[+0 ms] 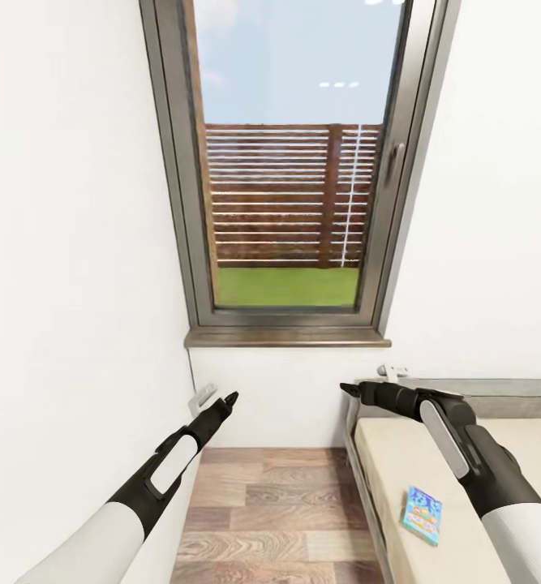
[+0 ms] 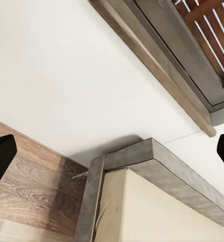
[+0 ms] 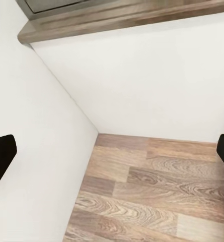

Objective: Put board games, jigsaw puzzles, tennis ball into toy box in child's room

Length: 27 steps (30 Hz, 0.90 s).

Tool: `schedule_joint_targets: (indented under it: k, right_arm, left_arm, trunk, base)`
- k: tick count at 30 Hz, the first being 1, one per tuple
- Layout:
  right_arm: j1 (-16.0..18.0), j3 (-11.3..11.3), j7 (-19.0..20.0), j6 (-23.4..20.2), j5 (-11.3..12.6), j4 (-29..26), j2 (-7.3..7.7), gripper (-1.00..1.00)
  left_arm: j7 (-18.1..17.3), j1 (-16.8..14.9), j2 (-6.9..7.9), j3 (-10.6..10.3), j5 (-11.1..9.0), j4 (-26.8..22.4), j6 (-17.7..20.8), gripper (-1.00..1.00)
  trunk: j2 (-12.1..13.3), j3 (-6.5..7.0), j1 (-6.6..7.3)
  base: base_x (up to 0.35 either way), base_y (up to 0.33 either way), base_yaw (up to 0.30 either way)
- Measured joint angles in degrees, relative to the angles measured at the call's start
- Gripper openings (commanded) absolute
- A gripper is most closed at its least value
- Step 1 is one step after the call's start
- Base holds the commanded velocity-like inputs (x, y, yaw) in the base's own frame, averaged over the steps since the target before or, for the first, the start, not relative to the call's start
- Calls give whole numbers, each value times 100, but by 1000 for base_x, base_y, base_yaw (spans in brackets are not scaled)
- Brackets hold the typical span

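Here, everything is placed against the window.
Walls (image 1: 67, 243): white, on both sides of the window and below its sill, meeting in a corner by the left arm.
Window (image 1: 290, 162): tall, grey-framed, straight ahead in the head view; a brown slatted fence and a strip of green grass lie beyond the glass.
Floor (image 1: 270, 511): wood planks, below the window, between the left wall and the bed.
Bed (image 1: 400, 470): beige mattress in a grey frame, below and to the right of the window, its grey headboard against the wall under the sill.
Window sill (image 1: 286, 338): dark wood, running along the window's foot.
Left arm: reaches up toward the wall below the window's left edge.
Right arm: reaches over the bed's head end, below the window's right edge.
Board game (image 1: 422, 514): a blue box with a colourful picture, lying flat on the mattress, well below the window and beside the right forearm, apart from it.
Left gripper (image 1: 229, 399): fingers spread wide in its wrist view, holding nothing.
Right gripper (image 1: 348, 389): fingers likewise wide apart, holding nothing.
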<state>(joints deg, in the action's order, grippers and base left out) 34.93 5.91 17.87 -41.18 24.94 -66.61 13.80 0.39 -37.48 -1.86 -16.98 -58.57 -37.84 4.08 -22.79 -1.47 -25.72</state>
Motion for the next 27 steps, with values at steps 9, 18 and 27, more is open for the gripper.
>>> schedule_joint_targets:
  k: [9, 18, 27]
  right_arm:
    - [-7, 2, -3, -1, 3, -5, -21, 100]
    - [-9, 2, 0, -1, 4, -6, -28, 100]
    - [-10, 3, 3, -1, 4, -13, -26, 100]
  left_arm:
    - [0, 0, -3, 0, 0, 0, -1, 100]
    - [1, 0, -5, 0, 0, 0, -1, 100]
    - [1, 0, -6, 0, 0, 0, -2, 100]
  trunk:
    - [0, 0, 0]
    - [0, 0, 0]
    - [0, 0, 0]
  base:
    - [210, 0, 0]
    - [210, 0, 0]
    - [210, 0, 0]
